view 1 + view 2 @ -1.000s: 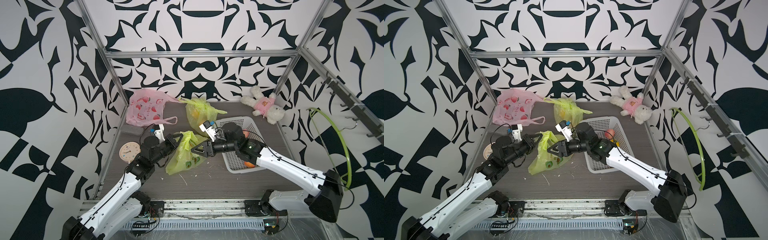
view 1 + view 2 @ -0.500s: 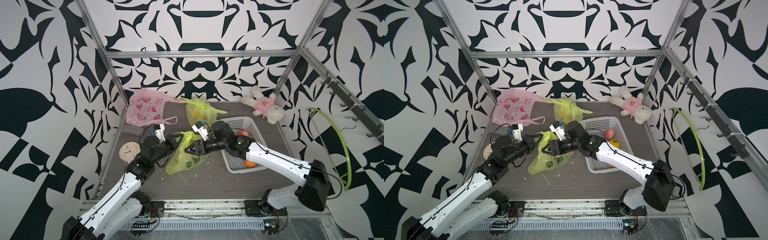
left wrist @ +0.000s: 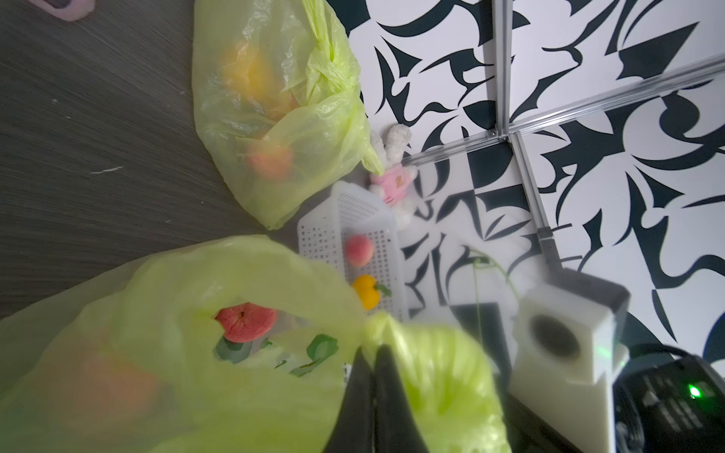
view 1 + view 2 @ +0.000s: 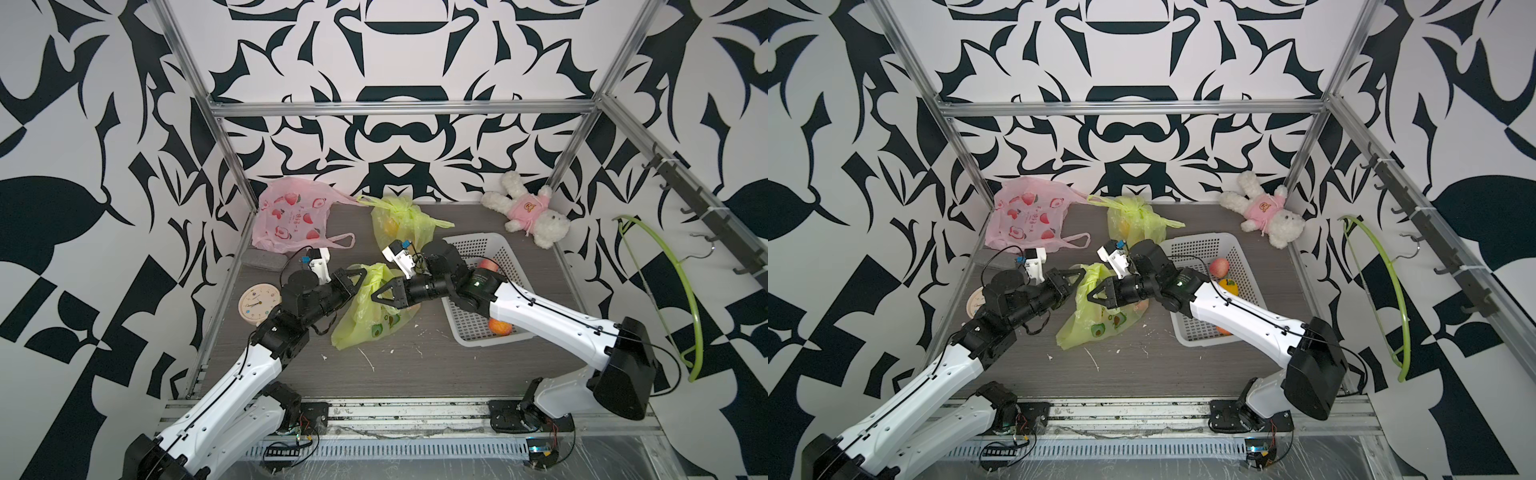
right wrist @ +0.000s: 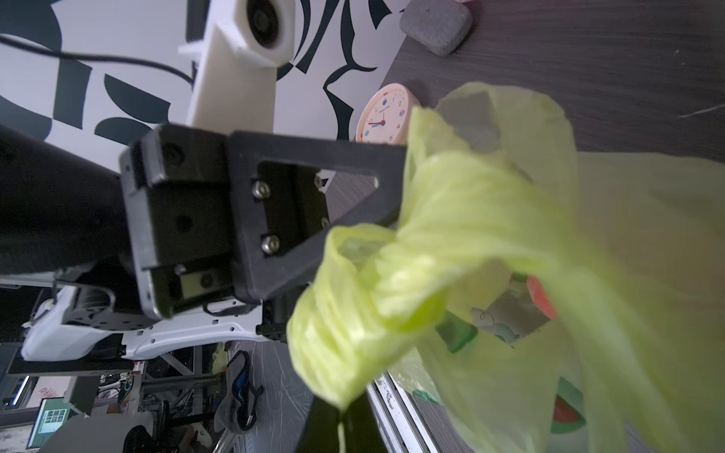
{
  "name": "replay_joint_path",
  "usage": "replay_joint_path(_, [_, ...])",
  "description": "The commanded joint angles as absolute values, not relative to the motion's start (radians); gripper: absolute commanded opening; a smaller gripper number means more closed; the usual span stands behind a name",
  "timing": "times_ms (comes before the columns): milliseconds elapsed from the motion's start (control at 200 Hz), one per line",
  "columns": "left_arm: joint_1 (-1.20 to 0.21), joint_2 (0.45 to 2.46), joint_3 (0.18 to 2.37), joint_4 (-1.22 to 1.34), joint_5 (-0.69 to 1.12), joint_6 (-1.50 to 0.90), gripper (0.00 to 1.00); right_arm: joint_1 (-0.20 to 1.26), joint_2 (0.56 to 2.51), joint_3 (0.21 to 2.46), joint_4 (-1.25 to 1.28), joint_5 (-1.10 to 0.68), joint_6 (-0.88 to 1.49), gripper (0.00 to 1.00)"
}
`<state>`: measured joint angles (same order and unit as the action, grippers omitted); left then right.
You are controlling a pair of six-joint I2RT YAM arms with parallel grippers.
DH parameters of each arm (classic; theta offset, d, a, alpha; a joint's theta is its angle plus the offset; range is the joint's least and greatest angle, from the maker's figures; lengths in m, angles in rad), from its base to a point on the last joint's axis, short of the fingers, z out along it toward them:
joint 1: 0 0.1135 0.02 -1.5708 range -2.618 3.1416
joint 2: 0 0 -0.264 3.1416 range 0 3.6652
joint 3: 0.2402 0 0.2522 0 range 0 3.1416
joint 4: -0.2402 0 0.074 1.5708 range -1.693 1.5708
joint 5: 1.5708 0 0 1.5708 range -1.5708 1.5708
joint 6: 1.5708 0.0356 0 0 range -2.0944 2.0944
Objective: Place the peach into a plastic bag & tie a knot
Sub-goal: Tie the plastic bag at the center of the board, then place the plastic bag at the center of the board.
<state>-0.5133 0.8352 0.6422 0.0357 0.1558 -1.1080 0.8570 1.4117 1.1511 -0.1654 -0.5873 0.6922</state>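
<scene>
Two robot arms meet over a green plastic bag (image 4: 374, 324) lying near the middle of the dark table (image 4: 415, 374), seen in both top views. The left claw (image 4: 360, 274) is pressed together, pinching a bunched handle of the bag, as the left wrist view shows close up (image 3: 372, 392). The right claw (image 4: 376, 296), facing it from the other side, is likewise closed on a twisted strand of the same bag; in the right wrist view that strand runs down to its dark fingers (image 5: 325, 427). The peach (image 3: 245, 323) lies inside the bag, visible through the handle opening. Just beside the bag stands a white basket (image 4: 478, 241) holding a second peach (image 4: 488, 266) and a yellow pepper (image 4: 1229, 286). Behind, near the back wall, sit a knotted green bag (image 4: 399, 220), a pink printed bag (image 4: 291, 216) and a plush rabbit (image 4: 528, 212); a small clock (image 4: 257, 303) lies at the table's left edge.
</scene>
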Motion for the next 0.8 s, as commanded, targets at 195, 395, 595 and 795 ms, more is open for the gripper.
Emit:
replay_joint_path(195, [-0.170, 0.993, 0.962, -0.183, 0.314, -0.866, 0.00, 0.857, 1.127, 0.862, -0.175, -0.469, 0.700, 0.00])
replay_joint_path(395, [-0.028, 1.247, 1.215, -0.194, 0.332, -0.725, 0.00, 0.857, 1.017, 0.683, -0.167, -0.414, 0.718, 0.00])
replay_joint_path(595, [0.016, 1.481, 1.411, -0.053, 0.486, -0.770, 0.00, 0.855, 1.084, 0.684, -0.155, -0.362, 0.664, 0.00])
replay_joint_path(795, [0.015, 1.666, 1.562, 0.095, 0.585, -0.830, 0.00, 0.694, 1.393, 0.933, -0.175, -0.378, 0.601, 0.00])
